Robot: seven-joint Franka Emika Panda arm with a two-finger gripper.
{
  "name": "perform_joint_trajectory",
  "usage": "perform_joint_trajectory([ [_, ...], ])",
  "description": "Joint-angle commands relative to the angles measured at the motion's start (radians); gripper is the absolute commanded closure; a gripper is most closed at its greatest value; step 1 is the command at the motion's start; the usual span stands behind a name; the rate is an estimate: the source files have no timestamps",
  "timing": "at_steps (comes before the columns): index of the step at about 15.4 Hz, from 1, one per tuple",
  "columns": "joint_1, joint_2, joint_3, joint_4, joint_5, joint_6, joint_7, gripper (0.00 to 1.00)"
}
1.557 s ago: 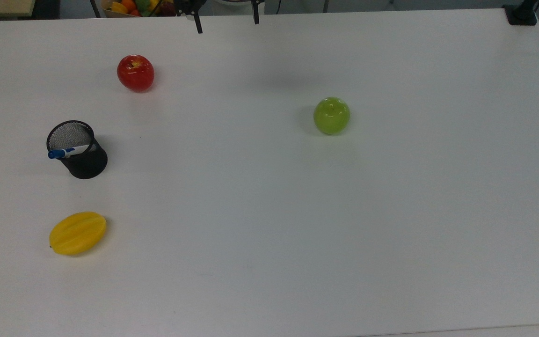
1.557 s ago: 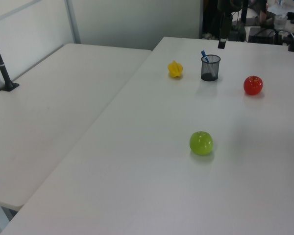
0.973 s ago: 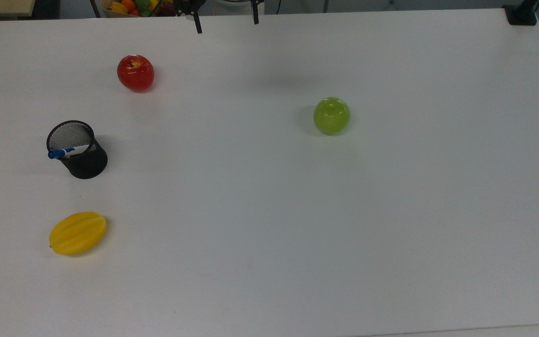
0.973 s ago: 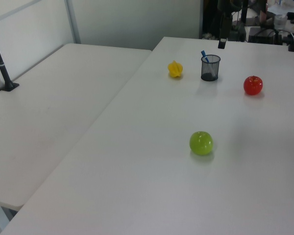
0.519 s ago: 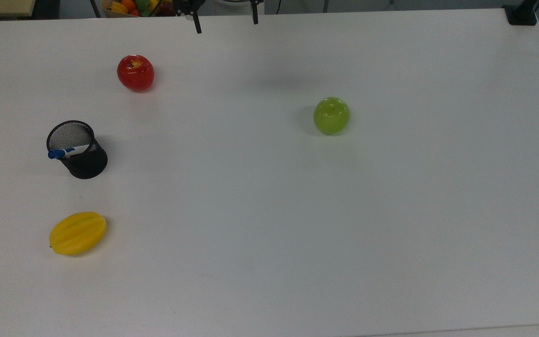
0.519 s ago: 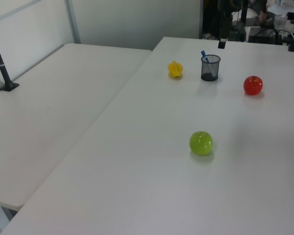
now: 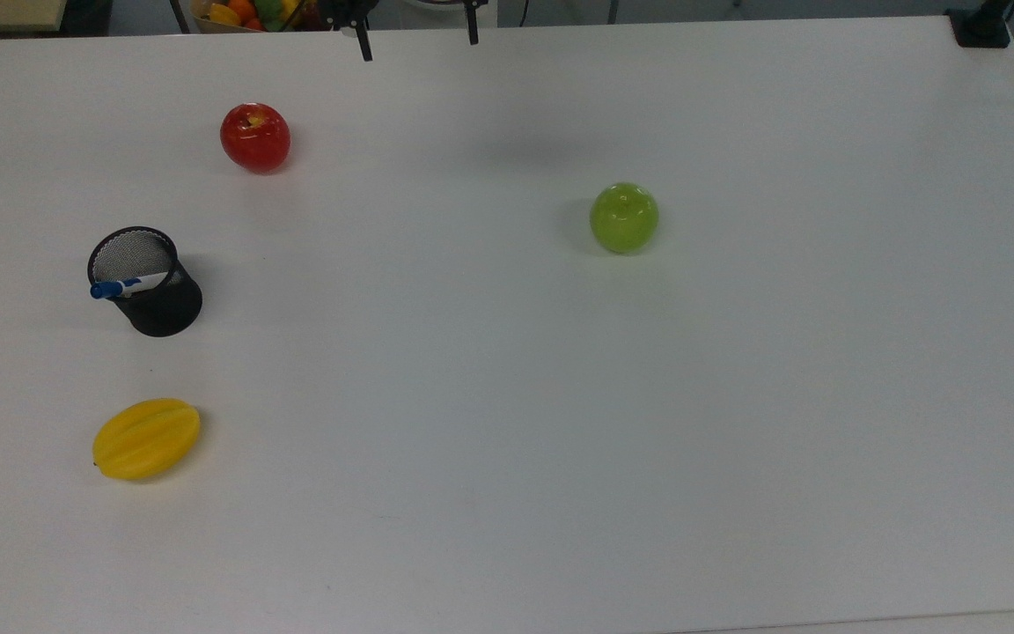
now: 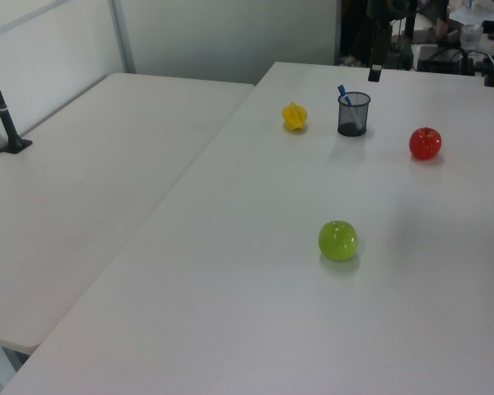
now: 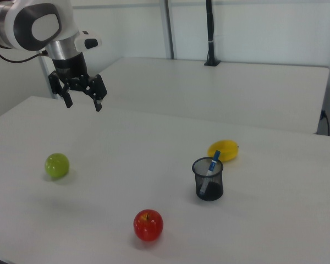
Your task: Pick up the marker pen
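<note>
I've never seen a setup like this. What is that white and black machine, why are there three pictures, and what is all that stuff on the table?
The machine is a robot arm; its gripper hangs in the air with the jaws open, holding nothing. The three pictures show the same table at one moment: the top view looks down on it, and the left view and right view look across it from other sides. On the table are a red apple, a green apple, a yellow fruit and a black mesh cup. A marker pen with a blue cap stands leaning in that cup. The arm is meant to take the pen, but it is not yet near it.
</note>
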Motion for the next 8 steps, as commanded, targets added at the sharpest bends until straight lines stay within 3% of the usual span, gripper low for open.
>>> perform_joint_trajectory([
  [1, 0.003, 0.009, -0.017, 0.013, 0.0, -0.027, -0.003, 0.0],
  [8, -0.028, 0.018, -0.017, 0.037, 0.0, -0.027, -0.002, 0.0],
])
